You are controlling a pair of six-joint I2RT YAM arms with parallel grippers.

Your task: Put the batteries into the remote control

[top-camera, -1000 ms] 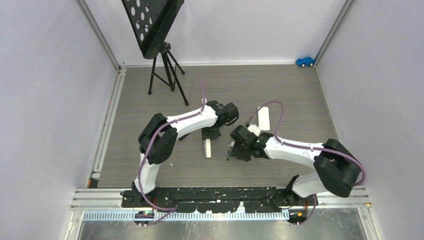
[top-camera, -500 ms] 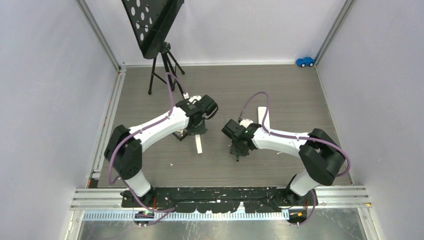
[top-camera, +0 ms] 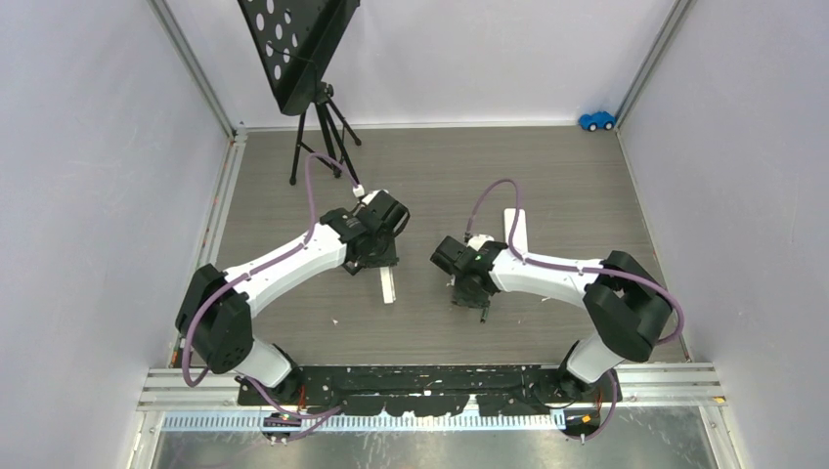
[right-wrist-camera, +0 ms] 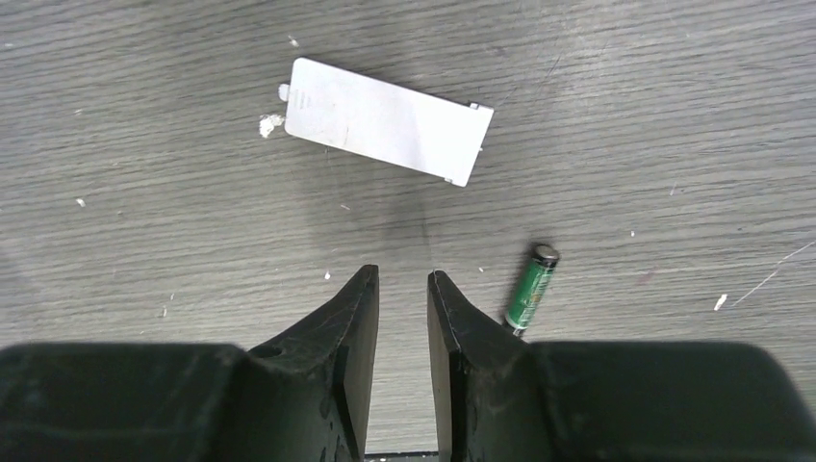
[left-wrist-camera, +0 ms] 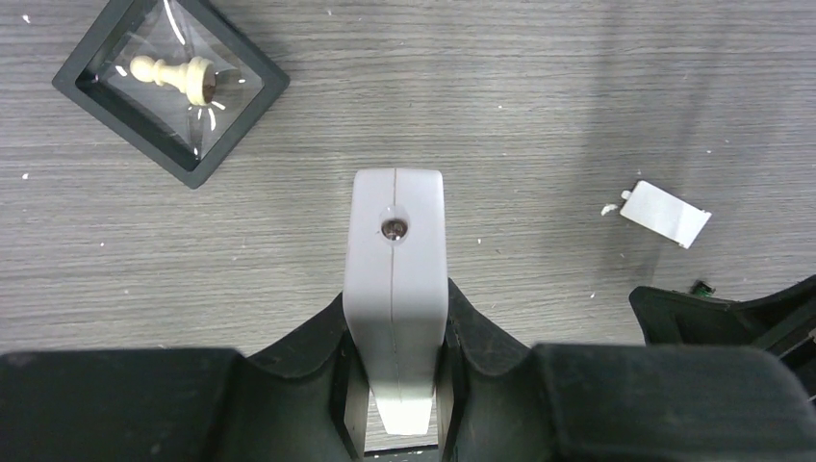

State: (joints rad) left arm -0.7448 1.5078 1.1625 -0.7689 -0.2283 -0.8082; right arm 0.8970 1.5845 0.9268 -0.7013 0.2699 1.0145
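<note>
at the far left sits a small black square tray with a pale chess pawn in it, no part of this job. next along, the left gripper is clamped on the remote, jaws pressed against both long sides of the white body, which sticks out ahead of the fingers and low over the table. right of that the loose white battery cover lies flat on the wood, apart from the remote. then comes the right gripper, poised close over the table with only a narrow gap between its jaws, and in that gap i see bare wood and nothing held. the one battery in view, green-wrapped, lies just beside the outer face of that gripper's right-hand finger, not between the fingers; no other cells show. the step in hand looks like picking up that cell. to do it well i'd open the jaws wider first, shift the gripper right until the cell sits centred in the gap, and turn the wrist so the pads close across its width, not its ends. come down gently, since a round cell rolls off at a nudge, and keep the remote steady in the left grip so the open compartment, hidden from these views, can take it
</note>
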